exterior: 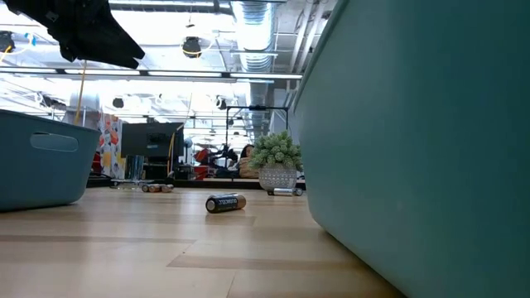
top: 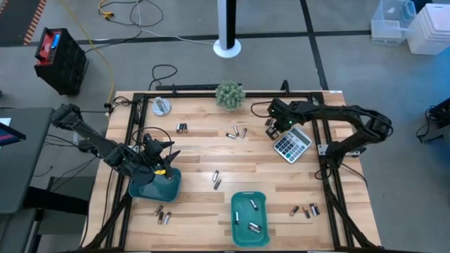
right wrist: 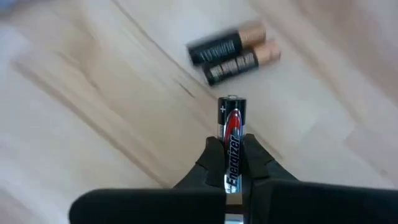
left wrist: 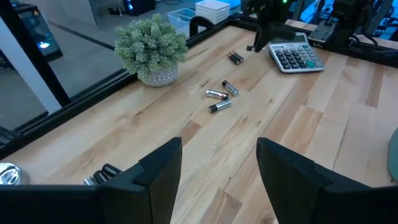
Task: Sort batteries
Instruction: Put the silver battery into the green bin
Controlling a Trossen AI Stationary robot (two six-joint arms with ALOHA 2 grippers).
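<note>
My right gripper [right wrist: 233, 148] is shut on a black-and-silver battery [right wrist: 232, 124]. It hangs near the far right of the table [top: 271, 128], beside the grey calculator [top: 292, 144]. Two dark batteries with coppery ends [right wrist: 233, 53] lie on the wood just beyond it. My left gripper [left wrist: 217, 152] is open and holds nothing, above the left teal tray [top: 155, 186]. A second teal tray [top: 238, 226] near the table's front edge holds several batteries [top: 253, 214]. Loose batteries lie in small groups on the table [top: 237, 132], [top: 182, 128], [top: 216, 179]. My right gripper pinches the black-and-silver battery by its rear half [right wrist: 232, 163] between the two fingers. The battery lies along the fingers, and its plus end [right wrist: 232, 99] sticks out past the fingertips. I cannot tell whether it touches the table.
A small potted plant [top: 230, 94] stands at the far edge, and a round metal thing [top: 162, 106] at far left. More batteries lie near the front edge [top: 163, 215], [top: 306, 210]. A black frame runs along the table's sides. Bare wood lies between the trays and the calculator.
</note>
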